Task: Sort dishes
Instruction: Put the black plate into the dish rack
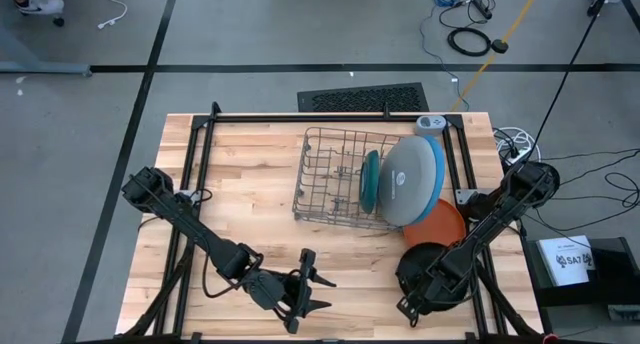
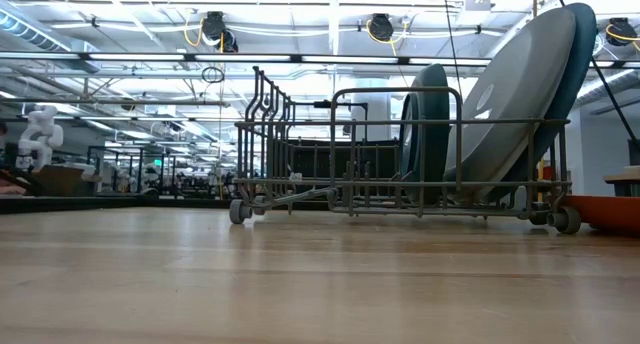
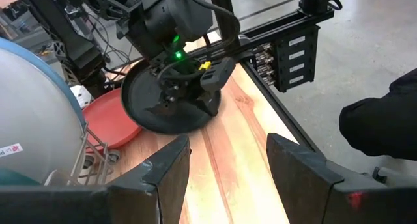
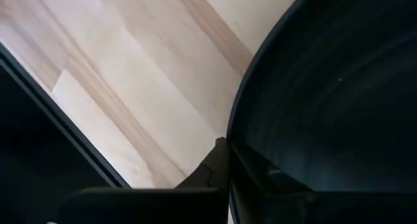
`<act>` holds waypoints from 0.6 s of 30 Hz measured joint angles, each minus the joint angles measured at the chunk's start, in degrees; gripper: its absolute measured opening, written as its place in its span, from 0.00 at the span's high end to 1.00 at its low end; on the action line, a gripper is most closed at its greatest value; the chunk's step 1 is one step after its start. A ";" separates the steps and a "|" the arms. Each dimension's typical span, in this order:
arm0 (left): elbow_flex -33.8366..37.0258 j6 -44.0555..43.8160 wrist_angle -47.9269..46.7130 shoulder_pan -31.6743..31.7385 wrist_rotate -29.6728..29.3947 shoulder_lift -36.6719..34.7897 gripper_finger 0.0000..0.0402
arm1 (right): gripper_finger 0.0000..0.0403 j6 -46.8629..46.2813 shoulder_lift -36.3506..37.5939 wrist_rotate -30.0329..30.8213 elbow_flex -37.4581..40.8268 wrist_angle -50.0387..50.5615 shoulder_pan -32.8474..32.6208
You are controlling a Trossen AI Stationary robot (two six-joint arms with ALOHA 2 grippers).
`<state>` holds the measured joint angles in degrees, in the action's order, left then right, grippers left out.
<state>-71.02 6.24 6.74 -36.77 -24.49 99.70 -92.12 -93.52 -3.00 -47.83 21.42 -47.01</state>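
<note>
Black and round, the flat plate (image 1: 425, 264) lies on the wooden table (image 1: 250, 174) down at five o'clock, and the right gripper (image 1: 412, 302) is on it, fingers clamped onto the rim at the plate's near edge. The right wrist view shows it up close: a dark finger (image 4: 215, 168) tucked under the lip of the black plate (image 4: 332, 100), pale wood beneath. From the left wrist view, the black plate (image 3: 153, 110) sits tilted, one edge raised off the boards under the right gripper (image 3: 186, 103).

Just beyond it, towards three o'clock, a smaller orange plate (image 1: 445, 222) lies flat, partly under the rack's load. In the grey wire dish rack (image 1: 335, 179) at the centre of the table, a big grey plate (image 1: 410, 179) leans on edge with a blue plate (image 1: 437, 164) behind it, and a teal plate (image 1: 370, 179) stands upright in the slots beside them. The low view confirms it: teal plate (image 2: 432, 124) upright, grey plate (image 2: 515, 99) leaning back against the blue one (image 2: 578, 59).

Over at seven o'clock, the left gripper (image 1: 318, 292) waits above bare wood, its fingers (image 3: 166, 168) half open with nothing between them.
</note>
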 joint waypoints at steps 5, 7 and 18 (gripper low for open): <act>0.00 -0.02 0.02 0.00 0.00 0.00 0.49 | 1.00 6.01 -0.11 1.77 -4.71 1.01 0.07; 0.00 -0.02 0.03 0.00 0.00 0.00 0.49 | 1.00 8.35 -0.10 3.02 -6.45 1.99 0.05; 0.00 -0.04 0.02 0.00 -0.02 0.00 0.49 | 0.94 20.94 0.03 13.43 -12.83 2.54 -0.89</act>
<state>-71.02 6.20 6.76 -36.77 -24.51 99.70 -71.18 -93.49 10.43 -60.66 23.96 -47.90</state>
